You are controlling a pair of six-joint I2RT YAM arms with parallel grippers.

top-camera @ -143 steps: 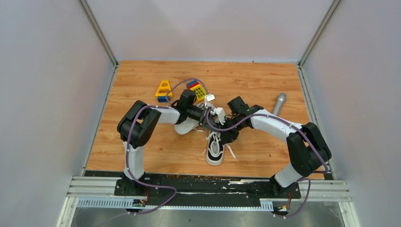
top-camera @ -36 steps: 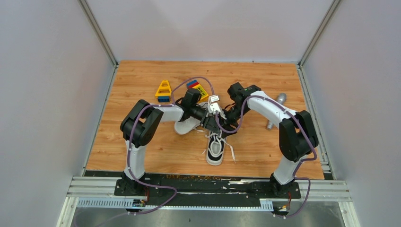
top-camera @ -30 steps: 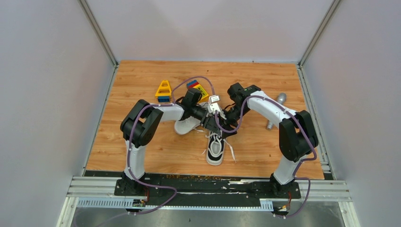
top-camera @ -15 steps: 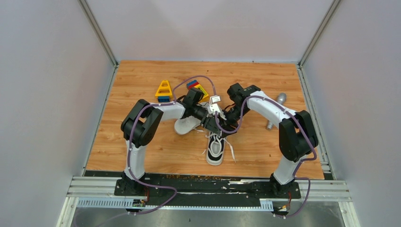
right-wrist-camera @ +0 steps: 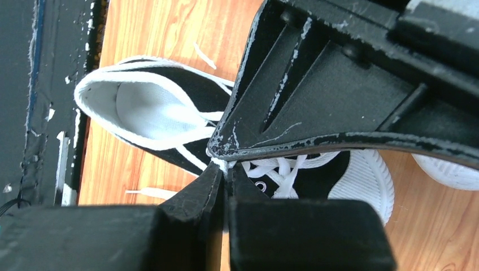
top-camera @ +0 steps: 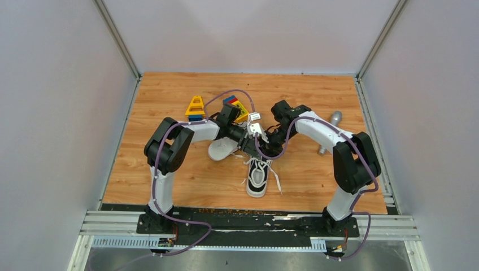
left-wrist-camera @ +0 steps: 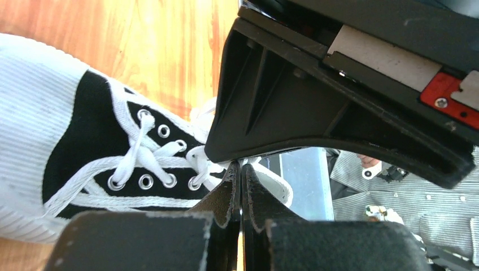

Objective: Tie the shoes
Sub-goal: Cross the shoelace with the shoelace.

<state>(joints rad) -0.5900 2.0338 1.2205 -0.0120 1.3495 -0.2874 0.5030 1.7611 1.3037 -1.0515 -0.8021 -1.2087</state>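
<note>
Pinching at the lacing of the upright shoe (top-camera: pixel 257 179), both hands meet over its far half at mid-surface (top-camera: pixel 169 169); the heel opening faces near, the toe cap far. Left hand (left-wrist-camera: pixel 240 169): fingers pressed flat together, tips at the top eyelets; whether a strand is caught there I cannot tell. Right hand (right-wrist-camera: pixel 224 169): fingers closed, with a white bit of lace (right-wrist-camera: pixel 219 162) showing at the pinch, so judged to be holding it. The tips sit close together, probably so that each can take one strand and cross them. A loose lace end trails on the surface right of the shoe. No knot or bow visible; tying judged early. The second shoe (top-camera: pixel 221 150) lies sole-up just left, under the left arm, untied.
</note>
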